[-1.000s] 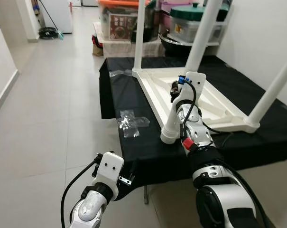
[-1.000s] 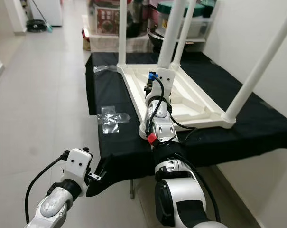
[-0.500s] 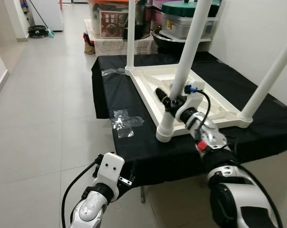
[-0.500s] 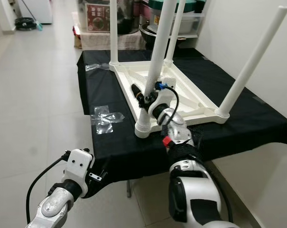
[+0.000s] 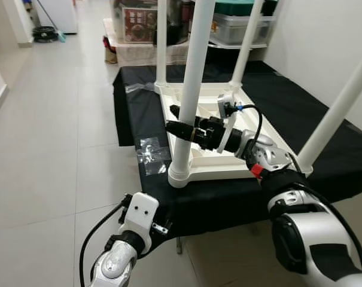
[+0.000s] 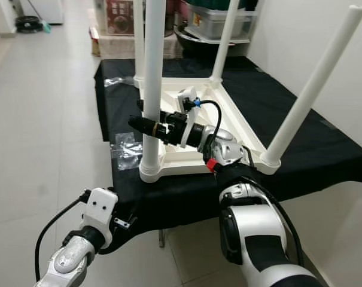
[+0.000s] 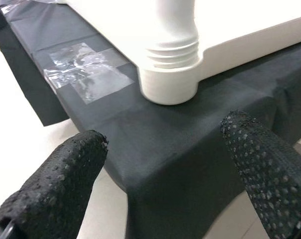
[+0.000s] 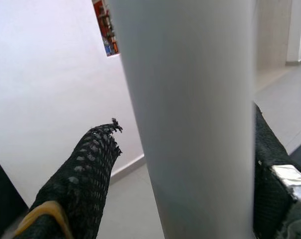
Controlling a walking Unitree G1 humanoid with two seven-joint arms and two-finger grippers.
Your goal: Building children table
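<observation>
the right gripper (image 6: 146, 125), a second ago held above the near corner of the upturned white table (image 5: 252, 128), is now swung across and its fingers are set around the near leg (image 5: 189, 89); whether they are clenched cannot be told. the leg stands upright in the table's near corner socket, so tightening it seems next. the left gripper (image 7: 165, 164) is held released beside the near edge of the black-clothed table, above its top.

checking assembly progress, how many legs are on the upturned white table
4. Near-left leg between the right gripper fingers; near-right leg at the front right corner; far-right leg and far-left leg at the back corners.
</observation>
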